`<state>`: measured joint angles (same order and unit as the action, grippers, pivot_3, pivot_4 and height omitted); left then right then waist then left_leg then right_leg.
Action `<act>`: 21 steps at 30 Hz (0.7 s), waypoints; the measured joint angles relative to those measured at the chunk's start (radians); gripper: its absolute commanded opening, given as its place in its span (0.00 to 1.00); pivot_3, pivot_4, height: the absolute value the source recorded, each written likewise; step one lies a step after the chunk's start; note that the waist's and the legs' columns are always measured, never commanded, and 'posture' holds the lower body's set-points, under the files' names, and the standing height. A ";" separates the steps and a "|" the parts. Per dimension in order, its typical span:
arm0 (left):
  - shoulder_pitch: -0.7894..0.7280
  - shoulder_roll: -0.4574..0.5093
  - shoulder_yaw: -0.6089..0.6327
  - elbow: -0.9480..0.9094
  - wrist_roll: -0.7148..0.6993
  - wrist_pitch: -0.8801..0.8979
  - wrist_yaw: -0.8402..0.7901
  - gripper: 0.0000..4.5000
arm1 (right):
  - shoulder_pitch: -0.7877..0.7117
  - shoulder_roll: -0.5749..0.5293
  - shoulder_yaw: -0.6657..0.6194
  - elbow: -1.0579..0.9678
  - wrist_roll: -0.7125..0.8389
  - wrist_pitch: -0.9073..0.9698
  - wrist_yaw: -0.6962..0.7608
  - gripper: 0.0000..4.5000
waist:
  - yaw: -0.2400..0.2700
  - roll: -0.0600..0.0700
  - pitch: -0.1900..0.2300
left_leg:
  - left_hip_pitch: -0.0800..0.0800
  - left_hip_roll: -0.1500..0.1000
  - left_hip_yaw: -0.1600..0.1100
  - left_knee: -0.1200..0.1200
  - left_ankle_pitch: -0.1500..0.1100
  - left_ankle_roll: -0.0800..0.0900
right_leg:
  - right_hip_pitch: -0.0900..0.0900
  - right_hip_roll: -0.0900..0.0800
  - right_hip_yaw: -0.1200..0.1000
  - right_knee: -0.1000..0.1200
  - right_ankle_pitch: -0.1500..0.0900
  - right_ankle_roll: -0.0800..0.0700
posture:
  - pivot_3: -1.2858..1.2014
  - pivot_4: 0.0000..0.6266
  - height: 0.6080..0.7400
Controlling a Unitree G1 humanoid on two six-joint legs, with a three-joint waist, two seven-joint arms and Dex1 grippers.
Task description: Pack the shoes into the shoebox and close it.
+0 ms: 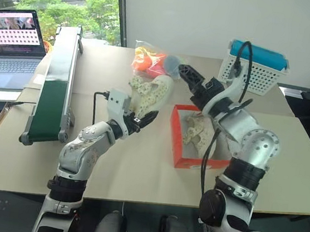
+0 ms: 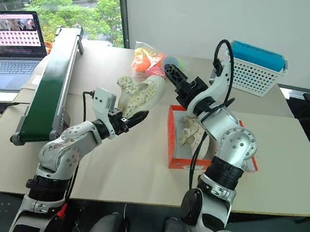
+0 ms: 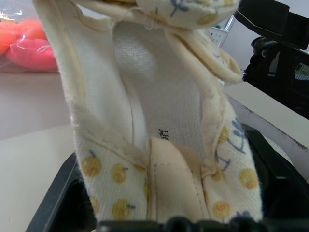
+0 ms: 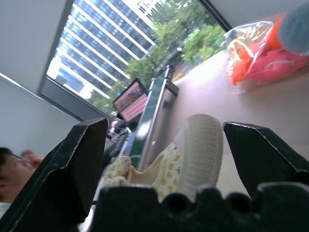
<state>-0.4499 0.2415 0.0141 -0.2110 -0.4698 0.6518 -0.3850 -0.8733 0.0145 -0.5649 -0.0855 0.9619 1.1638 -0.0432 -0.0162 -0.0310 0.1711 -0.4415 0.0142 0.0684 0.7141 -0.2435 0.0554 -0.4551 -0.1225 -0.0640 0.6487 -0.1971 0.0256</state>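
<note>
Shoebox [image 1: 182, 135]: orange-red cardboard, lying open on the counter [image 1: 137, 170] at centre right; white paper lining inside.
Shoebox contents: one cream shoe [image 1: 196, 133] lies inside on the lining, partly hidden behind the right arm.
Second shoe [image 2: 140, 95]: cream with small yellow dots, held above the counter just left of the shoebox, sole turned toward the far side; not in the box.
Left tool [image 1: 143, 118]: black fingers clamped on the heel end of the lifted shoe; the left wrist view shows the shoe's white insole [image 3: 164, 111] rising between them.
Right tool [image 2: 174, 73]: fingers [image 4: 79, 159] spread wide apart with nothing gripped between them, raised over the far end of the shoebox, near the toe of the lifted shoe.
Basket [image 1: 254, 68]: white perforated plastic with a teal top, far right of the counter; contents cannot be made out.
Clear bag [image 1: 150, 60]: orange and pink toys inside, behind the lifted shoe.
Conveyor [image 1: 55, 82]: green belt along the left of the counter.
Laptop [image 1: 11, 49]: open, far left, cut off by the frame edge.
Hidden: shoebox lid and near-right corner covered by the right arm.
</note>
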 measured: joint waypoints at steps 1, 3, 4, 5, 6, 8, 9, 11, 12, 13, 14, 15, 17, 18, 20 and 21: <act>-0.001 0.003 -0.001 0.001 0.003 -0.001 -0.002 0.67 | -0.001 -0.001 0.002 0.000 0.011 0.007 -0.011 1.00 | 0.001 0.000 0.000 | 0.000 0.000 0.000 0.000 0.000 0.000 | 0.000 0.000 0.000 0.000 0.000 0.000 | 0.52 0.24 0.69; -0.002 0.005 -0.001 0.006 0.005 -0.001 -0.005 0.67 | -0.001 -0.004 0.005 0.003 0.033 0.022 -0.033 1.00 | 0.001 0.000 0.000 | 0.000 0.000 0.000 0.000 0.000 0.000 | 0.000 0.000 0.000 0.000 0.000 0.000 | 0.52 0.24 0.69; -0.003 0.004 -0.001 0.009 0.005 -0.002 -0.007 0.67 | 0.001 -0.006 0.012 0.003 0.041 0.027 -0.042 1.00 | 0.001 0.000 0.000 | 0.000 0.000 0.000 0.000 0.000 0.000 | 0.000 0.000 0.000 0.000 0.000 0.000 | 0.52 0.24 0.69; -0.007 0.004 0.000 0.012 0.006 -0.002 -0.007 0.67 | 0.005 -0.007 0.023 0.002 0.043 0.031 -0.049 1.00 | 0.001 0.000 0.000 | 0.000 0.000 0.000 0.000 0.000 0.000 | 0.000 0.000 0.000 0.000 0.000 0.000 | 0.52 0.24 0.69; -0.010 0.004 0.000 0.013 0.006 -0.003 -0.008 0.67 | 0.012 -0.007 0.033 0.002 0.044 0.034 -0.052 1.00 | 0.001 0.000 0.000 | 0.000 0.000 0.000 0.000 0.000 0.000 | 0.000 0.000 0.000 0.000 0.000 0.000 | 0.52 0.24 0.69; -0.019 0.003 0.001 0.015 0.006 -0.004 -0.009 0.67 | 0.038 -0.007 0.054 0.002 0.045 0.040 -0.062 1.00 | 0.001 0.000 0.000 | 0.000 0.000 0.000 0.000 0.000 0.000 | 0.000 0.000 0.000 0.000 0.000 0.000 | 0.52 0.24 0.69; -0.022 0.003 0.001 0.015 0.006 -0.005 -0.009 0.67 | 0.049 -0.007 0.060 0.002 0.045 0.041 -0.067 1.00 | 0.002 0.000 0.000 | 0.000 0.000 0.000 0.000 0.000 0.000 | 0.000 0.000 0.000 0.000 0.000 0.000 | 0.52 0.24 0.69; -0.022 0.003 0.004 0.015 0.006 -0.009 -0.009 0.67 | 0.069 -0.007 0.076 0.002 0.045 0.042 -0.070 1.00 | 0.002 0.000 0.000 | 0.000 0.000 0.000 0.000 0.000 0.000 | 0.000 0.000 0.000 0.000 0.000 0.000 | 0.52 0.24 0.69; -0.022 0.003 0.004 0.015 0.006 -0.013 -0.009 0.67 | 0.076 -0.005 0.086 0.002 0.045 0.043 -0.071 1.00 | 0.002 0.000 0.000 | 0.000 0.000 0.000 0.000 0.000 0.000 | 0.000 0.000 0.000 0.000 0.000 0.000 | 0.52 0.24 0.69; -0.022 0.001 0.003 0.015 0.006 -0.014 -0.010 0.67 | 0.076 -0.002 0.090 0.002 0.046 0.043 -0.071 1.00 | 0.002 0.000 0.000 | 0.000 0.000 0.000 0.000 0.000 0.000 | 0.000 0.000 0.000 0.000 0.000 0.000 | 0.52 0.24 0.69; -0.022 0.000 0.003 0.015 0.005 -0.015 -0.011 0.67 | 0.076 -0.001 0.093 0.002 0.046 0.043 -0.072 1.00 | 0.002 0.000 0.000 | 0.000 0.000 0.000 0.000 0.000 0.000 | 0.000 0.000 0.000 0.000 0.000 0.000 | 0.52 0.24 0.69; -0.022 0.000 0.003 0.015 0.005 -0.015 -0.012 0.67 | 0.076 0.001 0.099 0.002 0.046 0.043 -0.074 1.00 | 0.002 0.000 0.000 | 0.000 0.000 0.000 0.000 0.000 0.000 | 0.000 0.000 0.000 0.000 0.000 0.000 | 0.52 0.24 0.69; -0.022 -0.002 0.002 0.015 0.005 -0.015 -0.014 0.67 | 0.076 0.004 0.110 0.005 0.046 0.042 -0.076 1.00 | 0.002 0.000 0.000 | 0.000 0.000 0.000 0.000 0.000 0.000 | 0.000 0.000 0.000 -0.001 0.000 0.000 | 0.52 0.24 0.69; -0.022 -0.003 0.002 0.015 0.005 -0.015 -0.014 0.67 | 0.076 0.005 0.113 0.012 0.046 0.041 -0.076 1.00 | 0.002 0.000 0.000 | 0.000 0.000 0.000 0.000 0.000 0.000 | 0.000 0.000 0.000 -0.001 0.000 0.000 | 0.52 0.24 0.69; -0.022 -0.004 0.000 0.015 0.005 -0.015 -0.016 0.67 | 0.074 0.007 0.116 0.031 0.046 0.035 -0.076 1.00 | 0.002 0.000 0.000 | 0.000 0.000 0.000 0.000 0.000 0.000 | 0.000 0.000 0.000 -0.001 0.000 0.000 | 0.52 0.24 0.69; -0.022 -0.004 0.000 0.014 0.005 -0.015 -0.017 0.67 | 0.073 0.007 0.119 0.040 0.046 0.030 -0.076 1.00 | 0.002 0.000 0.000 | 0.000 0.000 0.000 0.000 0.000 0.000 | 0.000 0.000 0.000 -0.001 0.000 0.000 | 0.52 0.24 0.69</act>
<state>-0.4723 0.2370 0.0141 -0.1966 -0.4645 0.6373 -0.4022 -0.8007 0.0216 -0.4463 -0.0452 1.0082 1.1936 -0.1194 -0.0146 -0.0310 0.1711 -0.4417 0.0142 0.0683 0.7141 -0.2436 0.0558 -0.4551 -0.1225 -0.0638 0.6479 -0.1972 0.0257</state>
